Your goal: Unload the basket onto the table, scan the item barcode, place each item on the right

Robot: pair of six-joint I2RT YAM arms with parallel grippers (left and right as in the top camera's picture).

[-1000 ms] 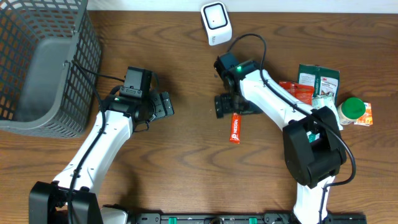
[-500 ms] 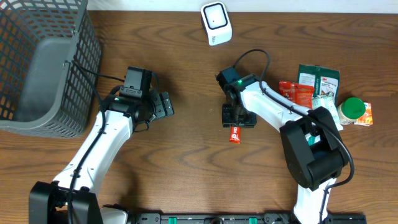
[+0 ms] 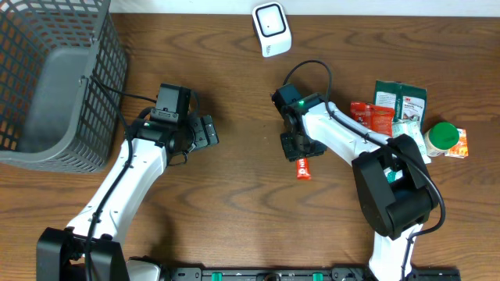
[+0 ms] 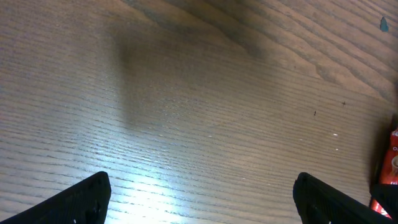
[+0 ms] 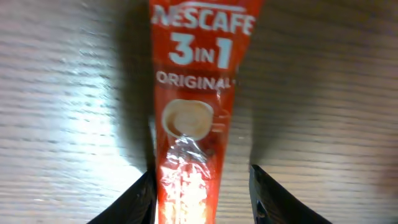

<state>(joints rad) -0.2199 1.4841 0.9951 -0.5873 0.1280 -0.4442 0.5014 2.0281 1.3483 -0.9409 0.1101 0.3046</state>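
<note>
While the right fingers (image 5: pixel 138 199), partly closed, are straddling the red Nescafé 3-in-1 foil sachet (image 5: pixel 198 93) on the brown wooden bench (image 3: pixel 234 211), well in front of the white boxy scanner (image 3: pixel 271 29), the left fingers (image 4: pixel 81 198) are hovering wide open, empty.

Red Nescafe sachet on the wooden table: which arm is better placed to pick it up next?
Right. The right pincer straddles the red Nescafe sachet, one finger on each side. The left pincer stands open over the wooden table, apart from it.
</note>
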